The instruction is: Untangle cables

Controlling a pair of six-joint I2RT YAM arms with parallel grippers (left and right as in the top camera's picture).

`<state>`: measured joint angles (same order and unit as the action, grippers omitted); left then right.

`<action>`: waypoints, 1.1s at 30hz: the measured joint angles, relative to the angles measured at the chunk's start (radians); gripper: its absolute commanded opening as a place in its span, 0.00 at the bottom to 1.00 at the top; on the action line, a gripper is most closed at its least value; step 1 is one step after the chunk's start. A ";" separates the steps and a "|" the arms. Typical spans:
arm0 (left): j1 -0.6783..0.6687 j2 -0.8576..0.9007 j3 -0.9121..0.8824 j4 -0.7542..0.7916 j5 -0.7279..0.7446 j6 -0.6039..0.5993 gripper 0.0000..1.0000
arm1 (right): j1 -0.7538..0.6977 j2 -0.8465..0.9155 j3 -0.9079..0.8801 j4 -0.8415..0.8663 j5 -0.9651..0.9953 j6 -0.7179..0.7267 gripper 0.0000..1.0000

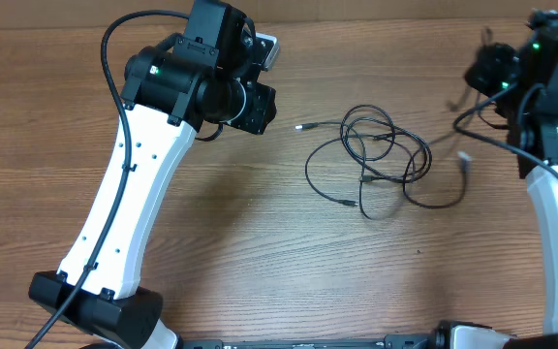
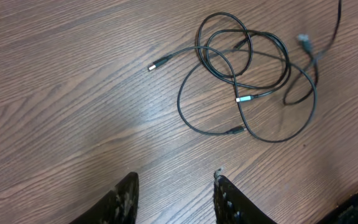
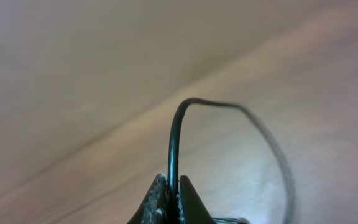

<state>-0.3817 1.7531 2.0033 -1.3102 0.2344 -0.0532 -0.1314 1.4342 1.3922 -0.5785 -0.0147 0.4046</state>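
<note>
Evidently, the right gripper (image 3: 171, 190) is pinching one thin black cord (image 3: 174, 134), probably to draw it from the looped black cables (image 1: 381, 155); the left gripper (image 2: 176, 190) is hovering partly open, empty.

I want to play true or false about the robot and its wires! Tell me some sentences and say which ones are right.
1. The right gripper is pinching a black cable. True.
2. The left gripper is holding a cable too. False: its fingers are apart with nothing between them.
3. The cables lie looped over each other on the wooden table. True.
4. The cables are bright red. False: they are black.
</note>
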 measured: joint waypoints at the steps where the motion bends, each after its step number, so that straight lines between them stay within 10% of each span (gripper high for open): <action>1: 0.000 0.000 0.000 0.000 0.000 0.000 0.39 | -0.022 0.006 -0.001 -0.013 0.026 -0.002 0.04; 20: 0.000 0.000 0.000 -0.003 0.000 0.000 0.39 | -0.465 0.021 0.100 0.000 0.152 -0.009 0.04; 25: 0.000 0.000 0.000 -0.003 0.000 0.000 0.40 | -0.464 0.024 0.109 -0.072 0.147 -0.010 0.60; 33: 0.000 0.000 0.000 -0.002 -0.001 0.000 0.40 | -0.458 0.045 0.109 -0.248 -0.101 -0.068 0.77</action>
<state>-0.3817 1.7531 2.0033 -1.3125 0.2337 -0.0532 -0.5892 1.4792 1.5017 -0.8265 -0.1158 0.3370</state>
